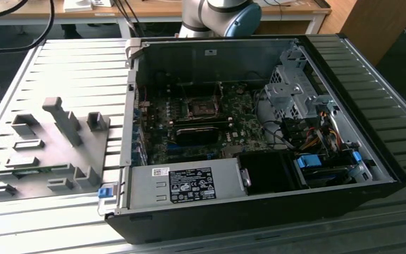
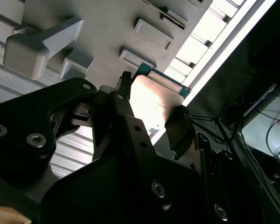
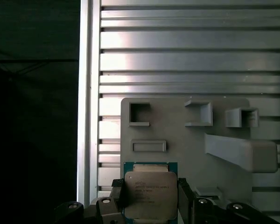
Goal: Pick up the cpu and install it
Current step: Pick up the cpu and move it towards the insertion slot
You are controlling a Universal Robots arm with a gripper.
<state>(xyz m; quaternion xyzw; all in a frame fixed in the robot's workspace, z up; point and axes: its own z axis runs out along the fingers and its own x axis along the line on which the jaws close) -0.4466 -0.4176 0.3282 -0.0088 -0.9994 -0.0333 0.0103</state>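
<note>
In both wrist views the cpu (image 3: pixel 150 193) (image 2: pixel 151 98), a flat square chip with a shiny metal top and a green rim, sits between my gripper's (image 3: pixel 150 198) (image 2: pixel 149 114) dark fingers (image 3: pixel 184 196), which press on two opposite sides of it. It hangs above the grey plastic fixture (image 3: pixel 186 140) (image 2: pixel 107 28). In the exterior view the fixture (image 1: pixel 55 143) lies on the ribbed table at that view's left. The dark metal-framed socket (image 1: pixel 204 108) sits on the motherboard inside the open computer case (image 1: pixel 259 132).
Tall grey blocks (image 1: pixel 63 119) stand up from the fixture. The case walls, a drive cage (image 1: pixel 295 92), cables (image 1: pixel 316 132) and the power supply (image 1: pixel 188 185) crowd around the motherboard. The arm's base (image 1: pixel 221 16) rises behind the case.
</note>
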